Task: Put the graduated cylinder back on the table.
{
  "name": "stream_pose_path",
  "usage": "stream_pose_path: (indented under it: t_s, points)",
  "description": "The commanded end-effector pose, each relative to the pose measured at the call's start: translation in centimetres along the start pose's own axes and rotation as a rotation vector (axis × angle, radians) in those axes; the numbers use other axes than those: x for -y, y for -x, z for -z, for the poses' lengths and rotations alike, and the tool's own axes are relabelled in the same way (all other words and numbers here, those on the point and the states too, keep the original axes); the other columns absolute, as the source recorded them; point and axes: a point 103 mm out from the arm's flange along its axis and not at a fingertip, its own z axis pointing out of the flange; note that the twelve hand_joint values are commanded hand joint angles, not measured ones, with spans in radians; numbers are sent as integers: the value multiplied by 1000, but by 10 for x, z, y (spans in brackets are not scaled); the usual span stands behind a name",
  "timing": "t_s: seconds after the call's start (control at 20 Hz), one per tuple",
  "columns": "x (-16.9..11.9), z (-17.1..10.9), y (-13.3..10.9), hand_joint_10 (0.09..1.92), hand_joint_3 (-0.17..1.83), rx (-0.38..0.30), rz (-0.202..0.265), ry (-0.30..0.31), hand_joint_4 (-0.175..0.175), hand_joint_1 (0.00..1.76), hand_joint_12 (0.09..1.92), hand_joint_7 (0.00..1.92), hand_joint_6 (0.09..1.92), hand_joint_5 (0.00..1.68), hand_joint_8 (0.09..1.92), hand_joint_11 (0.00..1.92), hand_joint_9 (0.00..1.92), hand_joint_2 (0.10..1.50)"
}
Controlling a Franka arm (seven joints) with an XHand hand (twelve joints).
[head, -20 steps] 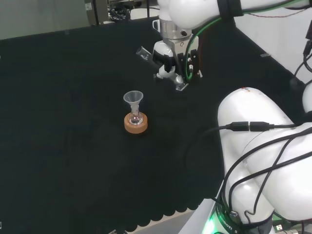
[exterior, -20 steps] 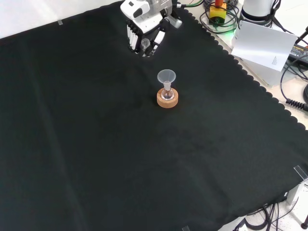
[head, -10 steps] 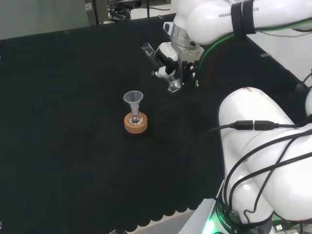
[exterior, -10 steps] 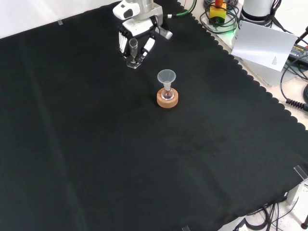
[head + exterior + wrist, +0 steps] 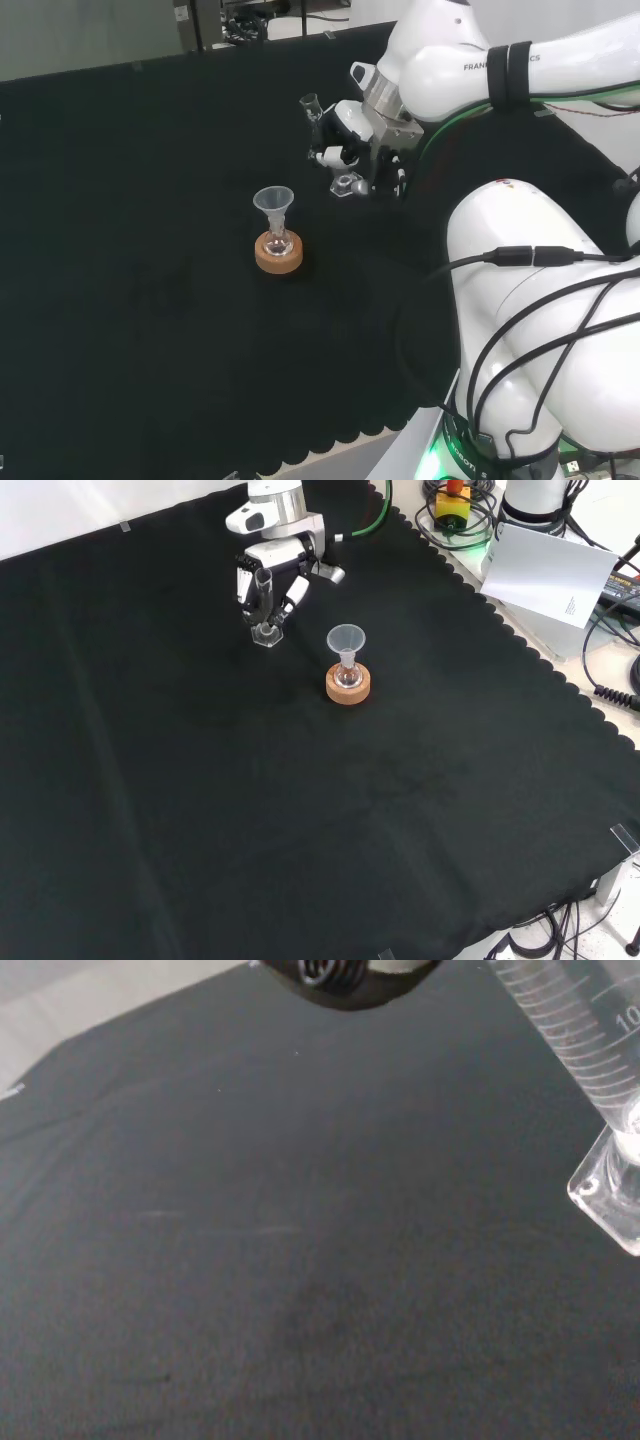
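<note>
While the hand [image 5: 268, 575] stays curled round the graduated cylinder [image 5: 263, 605], its base seemingly just above the black cloth [image 5: 200, 780], creased but bare nearby.

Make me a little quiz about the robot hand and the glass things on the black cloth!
1. True or false: the hand holds the graduated cylinder.
2. What sits in the flask on the cork ring? A) a spoon B) a funnel C) a lid
3. Fill in: in the front view, the cylinder is to the ___ of the flask.

Key
1. True: its fingers are curled round the tube.
2. B, the funnel.
3. left
</note>
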Motion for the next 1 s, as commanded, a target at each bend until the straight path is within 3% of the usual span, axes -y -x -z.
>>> stream_pose_path:
  t_s: [0.05, 0.35, 1.0]
  points:
    - [-9, -12, 2, 87, 3, -60, 15, 32, -175, 1270, 705, 1067, 902, 1046, 888, 1277, 1461, 1078]
    - [-8, -26, 5, 87, 3, -156, 14, 62, -175, 1270, 707, 1064, 907, 1043, 894, 1275, 1458, 1080]
    - [-6, -44, 6, 87, 3, -245, 8, 72, -175, 1269, 711, 1057, 917, 1037, 905, 1268, 1452, 1083]
